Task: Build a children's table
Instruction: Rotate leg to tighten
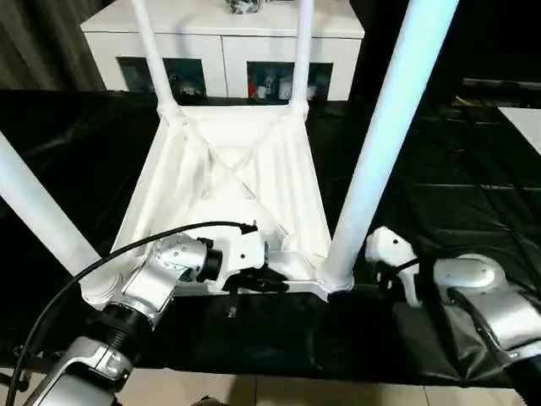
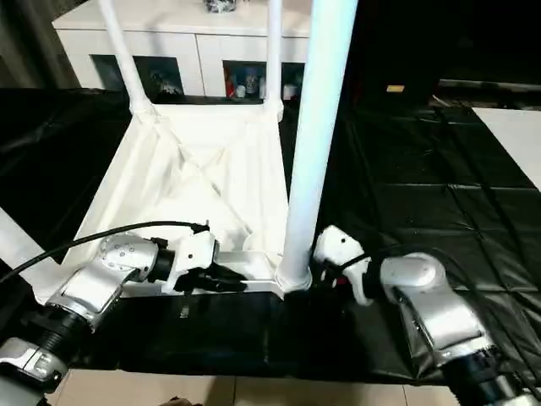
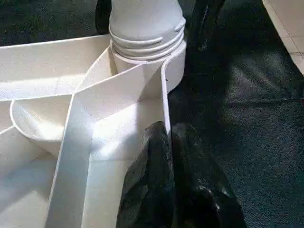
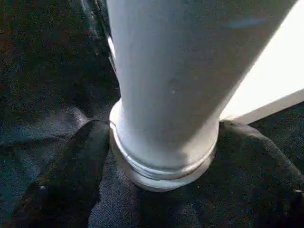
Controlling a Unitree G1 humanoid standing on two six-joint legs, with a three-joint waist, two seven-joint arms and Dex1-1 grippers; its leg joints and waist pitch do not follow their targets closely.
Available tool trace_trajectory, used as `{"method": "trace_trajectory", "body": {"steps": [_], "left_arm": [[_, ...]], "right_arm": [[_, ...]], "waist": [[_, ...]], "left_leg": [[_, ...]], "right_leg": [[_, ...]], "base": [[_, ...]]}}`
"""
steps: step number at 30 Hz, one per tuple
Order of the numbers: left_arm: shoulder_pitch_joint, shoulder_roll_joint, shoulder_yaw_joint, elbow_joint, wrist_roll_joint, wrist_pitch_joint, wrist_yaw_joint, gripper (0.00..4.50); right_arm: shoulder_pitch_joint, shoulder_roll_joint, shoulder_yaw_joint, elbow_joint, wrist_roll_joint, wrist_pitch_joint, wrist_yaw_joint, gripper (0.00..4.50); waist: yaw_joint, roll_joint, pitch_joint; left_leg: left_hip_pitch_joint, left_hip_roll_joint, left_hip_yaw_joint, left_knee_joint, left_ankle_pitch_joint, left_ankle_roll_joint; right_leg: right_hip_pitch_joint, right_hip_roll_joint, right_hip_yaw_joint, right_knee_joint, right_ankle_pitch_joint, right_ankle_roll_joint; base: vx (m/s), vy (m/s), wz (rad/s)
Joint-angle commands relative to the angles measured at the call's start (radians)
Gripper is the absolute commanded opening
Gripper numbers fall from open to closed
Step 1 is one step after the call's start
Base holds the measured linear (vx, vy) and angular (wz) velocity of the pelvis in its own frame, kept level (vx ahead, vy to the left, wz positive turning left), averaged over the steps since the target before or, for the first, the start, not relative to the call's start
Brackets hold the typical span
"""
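The left gripper [image 3: 166, 156] pinches the near rim of the upturned tabletop [image 1: 228, 182], fingers clamped together over the thin wall (one inside, one outside). Just to its right, the right gripper [image 4: 156, 190] stands spread, a finger [image 4: 71, 175] on either side of the near-right leg [image 1: 385, 127] at its socket, not visibly squeezing it. The tabletop lies ribs-up on the black sheet [image 1: 439, 169]. Farther back, two more legs [image 1: 152, 55] rise before a white cabinet [image 1: 224, 34].
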Motion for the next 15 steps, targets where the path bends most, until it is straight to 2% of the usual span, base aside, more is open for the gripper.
{"method": "trace_trajectory", "body": {"steps": [1,15], "left_arm": [[-0.006,-0.006,-0.025,0.0,0.002,-0.01,-0.032,0.0],[-0.003,0.001,-0.032,0.005,0.004,-0.01,-0.042,0.0]], "right_arm": [[-0.02,-0.005,0.005,0.013,-0.006,-0.012,0.006,3.4],[-0.024,0.027,-0.035,0.021,0.058,-0.025,0.033,3.27]], "waist": [[-0.002,-0.022,-0.056],[-0.005,-0.02,-0.058]], "left_leg": [[0.019,0.032,-0.011,-0.073,-0.261,0.056],[0.019,0.032,-0.01,-0.069,-0.253,0.065]], "right_leg": [[0.036,-0.031,0.015,-0.057,-0.266,-0.205],[0.038,-0.03,0.013,-0.054,-0.241,-0.224]], "base": [[0.0,0.0,0.0],[0.0,0.0,0.0]]}}
